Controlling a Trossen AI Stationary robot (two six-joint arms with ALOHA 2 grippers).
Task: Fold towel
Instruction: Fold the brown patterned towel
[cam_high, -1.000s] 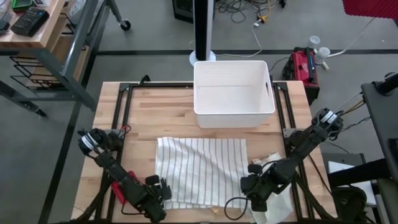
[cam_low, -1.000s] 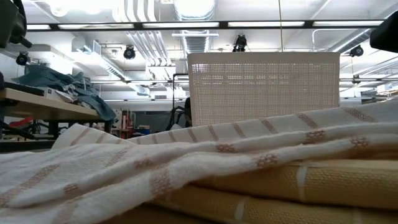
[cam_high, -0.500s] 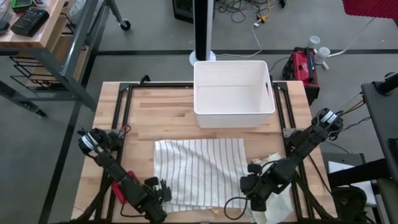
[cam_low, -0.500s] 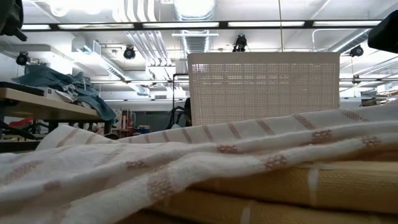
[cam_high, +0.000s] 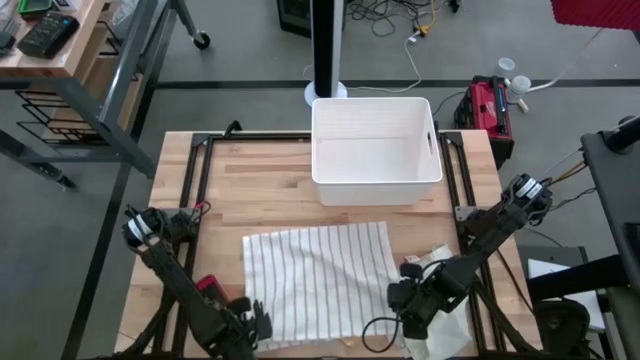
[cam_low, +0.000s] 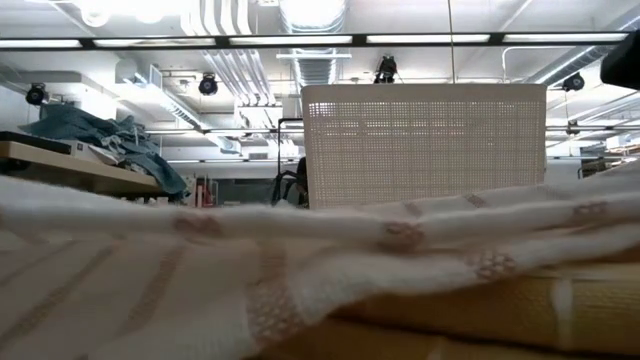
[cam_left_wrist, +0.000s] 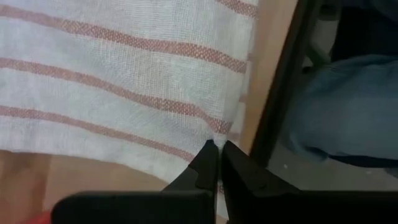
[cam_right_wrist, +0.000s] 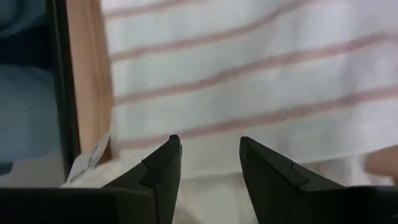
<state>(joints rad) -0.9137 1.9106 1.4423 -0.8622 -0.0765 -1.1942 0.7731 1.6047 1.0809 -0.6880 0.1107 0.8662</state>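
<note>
Since the earlier frame, our left end effector (cam_left_wrist: 217, 163) has pinched the towel (cam_high: 318, 282) corner (near tabletop (cam_high: 250, 180) edge), tugging it leftward. Our right end effector (cam_right_wrist: 208, 163) waits spread, so folding can start.

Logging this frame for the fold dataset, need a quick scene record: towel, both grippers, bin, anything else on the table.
towel: striped towel spread flat on the wooden table, near its front edge
left gripper: left gripper shut on the towel's front left corner
right gripper: right gripper open, at the towel's front right corner, holding nothing
bin: white bin at the table's back edge, beyond the towel, apart from it
other: yellow cloth under the towel in the low view
</note>
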